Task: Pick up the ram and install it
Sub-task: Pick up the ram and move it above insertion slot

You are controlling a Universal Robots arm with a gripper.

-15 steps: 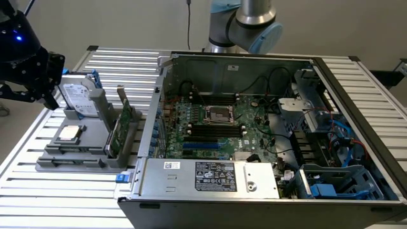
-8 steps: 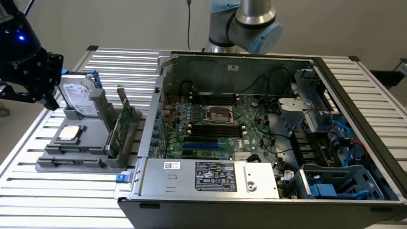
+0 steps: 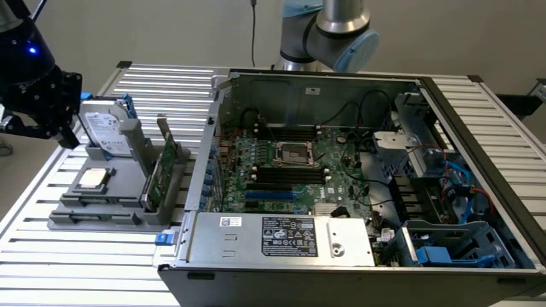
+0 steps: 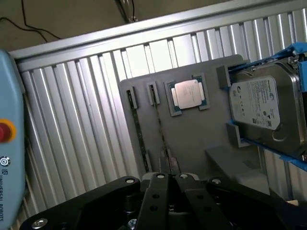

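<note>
Gripper (image 4: 169, 168): fingers pressed together, empty, poised above the grey tray (image 4: 192, 139). Ram (image 4: 160, 129): on edge in a tray slot, in line with the fingertips, beside a second board (image 4: 138, 129). Processor (image 4: 188, 93) and hard drive (image 4: 261, 105): same tray. Open computer case (image 3: 341, 160): beyond, at the exterior view's right.

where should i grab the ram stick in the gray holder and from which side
Grip the ram by its top edge near mid-length, coming straight down from above. It stands on edge in a narrow slot of the gray holder, so probably only that thin edge is free; pinch across its flat faces.
</note>
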